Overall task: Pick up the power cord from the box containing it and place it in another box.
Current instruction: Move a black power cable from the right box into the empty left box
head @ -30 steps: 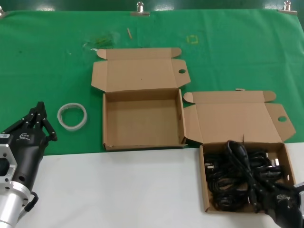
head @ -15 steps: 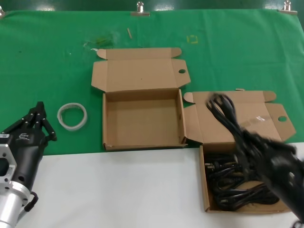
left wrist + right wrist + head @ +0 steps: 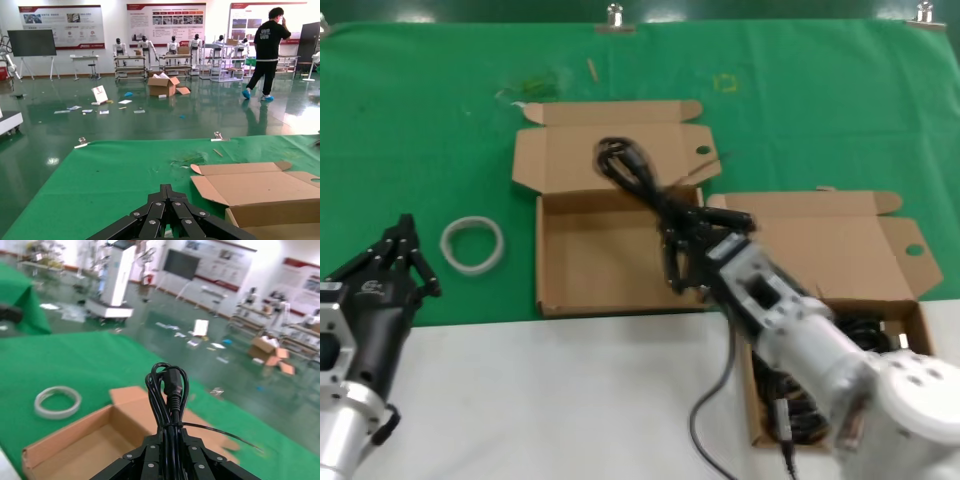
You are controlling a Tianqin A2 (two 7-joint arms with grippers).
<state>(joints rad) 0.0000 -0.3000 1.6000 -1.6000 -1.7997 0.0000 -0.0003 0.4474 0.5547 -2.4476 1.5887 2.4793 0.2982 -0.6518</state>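
Observation:
My right gripper [image 3: 680, 228] is shut on the power cord [image 3: 625, 162], a slim black hank. It holds the cord in the air over the empty dot-marked box [image 3: 620, 255]. The looped end sticks out past the fingertips and shows in the right wrist view [image 3: 170, 385]. My right arm's own cable hangs down over the white table. The slit-marked box [image 3: 820, 240] stands at the right, partly hidden by my right arm. My left gripper [image 3: 405, 248] is shut and empty at the left table edge; it also shows in the left wrist view [image 3: 167, 192].
A heap of black cables [image 3: 865, 328] lies in the slit-marked box. A white tape ring [image 3: 473, 243] lies on the green cloth [image 3: 420, 120] left of the empty box. The empty box's lid [image 3: 610, 150] leans back behind it.
My right gripper has lifted the cord out of the right box and carried it left and away, over the empty box. The left arm has not moved.

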